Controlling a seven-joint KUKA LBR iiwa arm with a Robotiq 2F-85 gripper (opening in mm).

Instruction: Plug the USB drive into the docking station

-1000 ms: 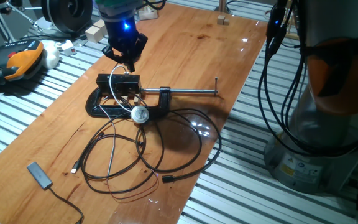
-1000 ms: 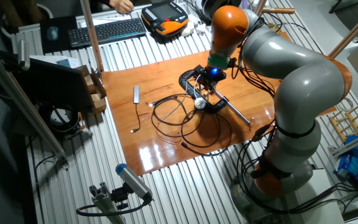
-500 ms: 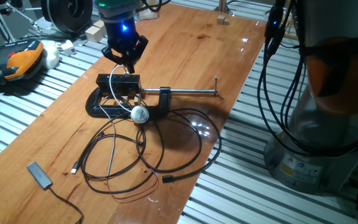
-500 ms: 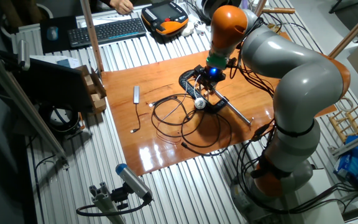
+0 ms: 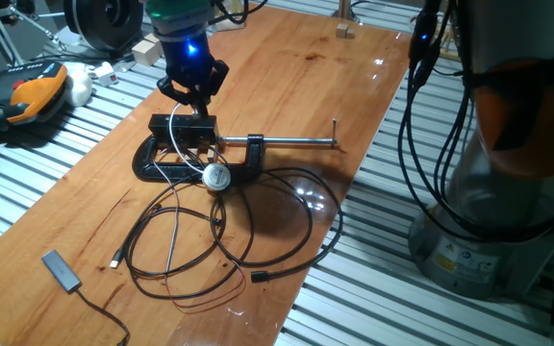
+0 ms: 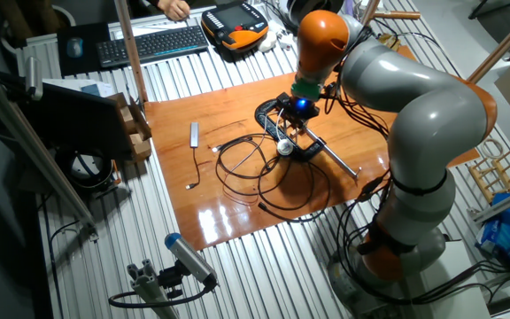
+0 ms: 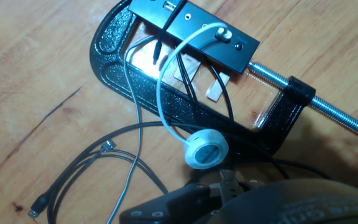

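Small black rectangular docking station [image 7: 194, 28] clamped in black cast G-clamp [image 7: 166, 102] near wooden table's [image 5: 287, 67] far-left edge. Two-finger gripper [image 5: 192, 96] just above; jaws shut, tiny USB drive not discernible. Risk: white cable [image 7: 163, 93] fouling insertion; misalignment jamming port.

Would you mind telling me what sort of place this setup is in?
Probably a robotics lab: a wooden board laid on aluminium-profile tables, a keyboard and an orange teach pendant behind, and a docking station held in a G-clamp.

The arm bends over from three o'clock, wrist pointing straight down, its gripper [image 5: 192, 99] hanging low, fingers drawn close together.
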